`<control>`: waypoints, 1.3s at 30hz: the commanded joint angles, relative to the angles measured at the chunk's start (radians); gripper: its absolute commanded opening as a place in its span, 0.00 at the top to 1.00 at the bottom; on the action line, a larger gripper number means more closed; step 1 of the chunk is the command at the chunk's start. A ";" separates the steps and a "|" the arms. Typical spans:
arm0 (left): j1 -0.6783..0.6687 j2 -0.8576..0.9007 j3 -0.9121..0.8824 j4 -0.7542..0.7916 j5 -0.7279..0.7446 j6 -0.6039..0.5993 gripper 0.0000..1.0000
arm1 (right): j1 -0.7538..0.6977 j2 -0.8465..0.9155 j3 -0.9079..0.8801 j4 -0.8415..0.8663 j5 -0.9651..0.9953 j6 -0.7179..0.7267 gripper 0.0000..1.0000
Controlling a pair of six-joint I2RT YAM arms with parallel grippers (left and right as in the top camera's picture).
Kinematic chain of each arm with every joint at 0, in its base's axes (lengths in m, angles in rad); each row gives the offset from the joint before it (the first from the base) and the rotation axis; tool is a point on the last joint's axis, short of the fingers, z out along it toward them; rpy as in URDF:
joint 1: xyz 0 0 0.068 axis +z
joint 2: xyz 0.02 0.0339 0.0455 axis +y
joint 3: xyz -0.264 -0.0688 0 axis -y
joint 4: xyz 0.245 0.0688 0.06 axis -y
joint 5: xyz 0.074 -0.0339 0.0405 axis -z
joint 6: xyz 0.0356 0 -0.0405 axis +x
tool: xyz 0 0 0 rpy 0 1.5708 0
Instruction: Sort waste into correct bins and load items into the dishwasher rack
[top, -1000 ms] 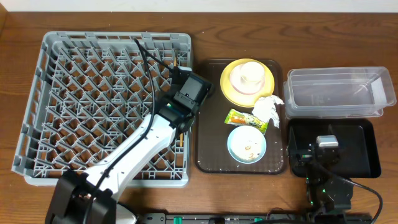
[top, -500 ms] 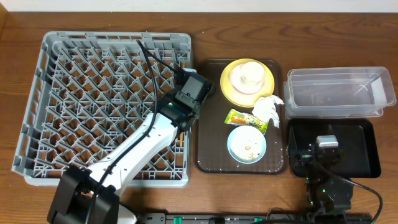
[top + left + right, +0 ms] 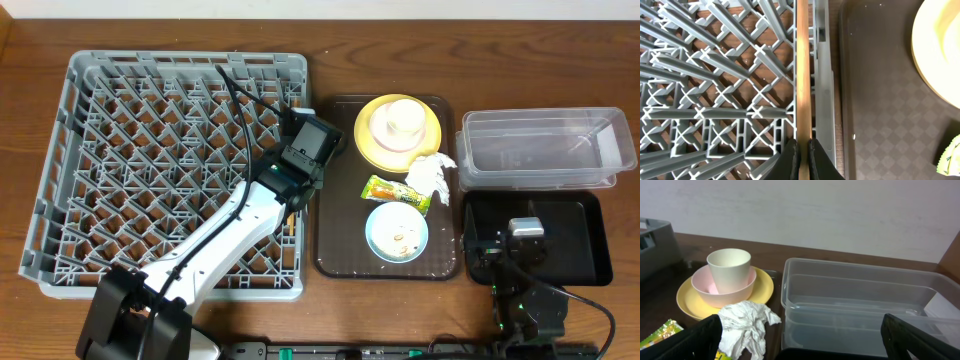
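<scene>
My left gripper (image 3: 803,150) is shut on the wooden chopsticks (image 3: 803,75), which lie along the right edge of the grey dishwasher rack (image 3: 150,160). In the overhead view it is at the rack's right rim (image 3: 292,118). A white cup (image 3: 403,113) sits in a pale bowl (image 3: 386,133) on the yellow plate (image 3: 368,145). The white tissue (image 3: 430,172), the green-and-orange wrapper (image 3: 397,193) and the light-blue dish (image 3: 380,222) with food scraps (image 3: 402,238) lie nearby. My right gripper (image 3: 802,340) is open and empty over the black tray (image 3: 585,240), in front of the clear tub (image 3: 545,148).
The plate, tissue, wrapper and dish all rest on a dark-brown serving tray (image 3: 340,240) between the rack and the bins. The left arm lies diagonally across the rack's front right part. A pale wall stands behind the table.
My left gripper has shifted slightly to the right with the chopsticks. The right arm has not moved.
</scene>
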 commanded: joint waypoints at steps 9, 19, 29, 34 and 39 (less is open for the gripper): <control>0.004 0.097 0.005 0.009 -0.007 -0.012 0.91 | -0.009 0.000 -0.001 -0.004 0.000 -0.005 0.01; 0.018 0.095 0.006 0.024 -0.007 -0.012 0.57 | -0.009 0.000 -0.001 -0.003 0.000 -0.005 0.01; 0.041 -0.130 0.021 -0.030 -0.002 -0.065 0.54 | -0.009 0.000 -0.001 -0.004 0.000 -0.005 0.01; 0.139 -0.308 0.021 -0.092 0.136 -0.145 0.51 | -0.009 0.000 -0.001 -0.004 0.000 -0.005 0.01; 0.394 -0.436 0.031 -0.183 0.504 -0.193 0.48 | -0.009 0.000 -0.001 0.010 0.000 -0.006 0.01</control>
